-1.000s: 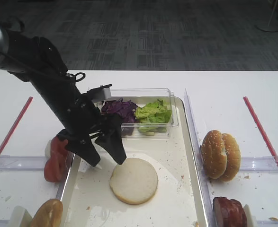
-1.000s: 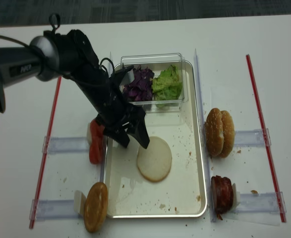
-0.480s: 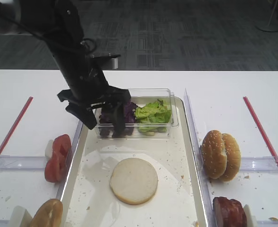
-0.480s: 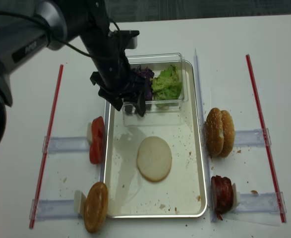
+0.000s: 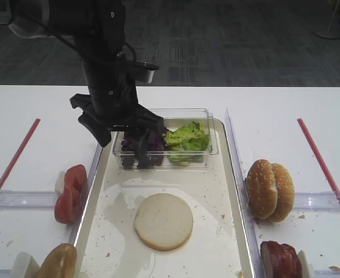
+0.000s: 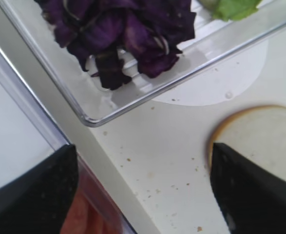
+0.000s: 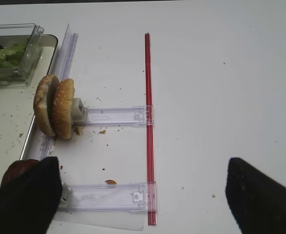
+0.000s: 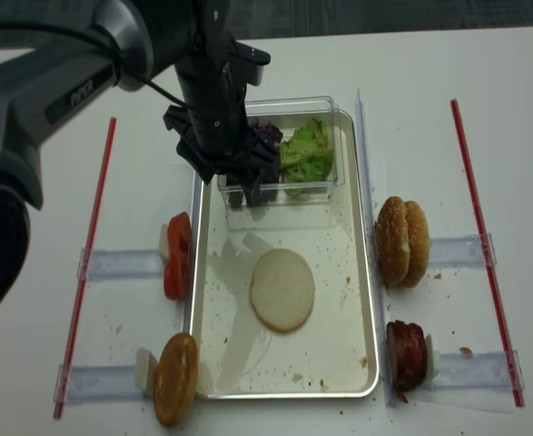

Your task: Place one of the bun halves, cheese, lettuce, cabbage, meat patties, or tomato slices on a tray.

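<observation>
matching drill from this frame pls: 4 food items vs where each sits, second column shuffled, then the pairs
Items:
1. flat bun half
2. cabbage
3. tomato slices
4. sesame bun halves

Places:
A. on edge in a clear holder on the table, right of the tray
B. in the clear tub, beside the lettuce
C. lying flat on the tray floor
D. on edge in a clear holder on the table, left of the tray

Pairs: 1-C, 2-B, 3-D, 4-A
</observation>
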### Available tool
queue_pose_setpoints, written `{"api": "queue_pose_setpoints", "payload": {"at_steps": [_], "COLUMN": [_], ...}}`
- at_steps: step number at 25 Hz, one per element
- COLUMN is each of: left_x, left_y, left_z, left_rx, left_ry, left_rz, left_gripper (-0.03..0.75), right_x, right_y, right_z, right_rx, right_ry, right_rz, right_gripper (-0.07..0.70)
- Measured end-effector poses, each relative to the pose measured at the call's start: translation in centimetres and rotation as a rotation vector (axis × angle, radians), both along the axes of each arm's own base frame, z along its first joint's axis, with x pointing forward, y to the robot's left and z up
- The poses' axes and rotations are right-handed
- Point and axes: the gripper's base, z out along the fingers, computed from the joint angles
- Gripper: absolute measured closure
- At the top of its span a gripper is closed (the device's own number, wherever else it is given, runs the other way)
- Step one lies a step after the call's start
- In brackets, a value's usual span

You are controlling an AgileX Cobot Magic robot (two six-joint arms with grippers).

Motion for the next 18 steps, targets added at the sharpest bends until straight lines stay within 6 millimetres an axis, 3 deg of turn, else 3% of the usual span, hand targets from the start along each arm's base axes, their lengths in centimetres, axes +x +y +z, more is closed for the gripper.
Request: {"api": "queue_pose_setpoints", "payload": {"at_steps": [13, 18], "left_x": [0.3, 1.6], "left_y": [0.4, 2.7], "left_z": [-0.2, 0.0], "left_rx": [0.04, 0.051], "left_ry": [-0.016, -0.029], "left_rz": [-0.019, 0.035], "left_gripper": [0.198, 0.198], "right_x": [0.0, 0.0], "right_y": [0.0, 0.0], "right_z": [0.0, 0.0], "right_rx": [0.0, 0.0], "right_ry": [0.0, 0.0], "right_rz": [0.0, 0.0], "right_gripper": [-0.06, -0.06]}}
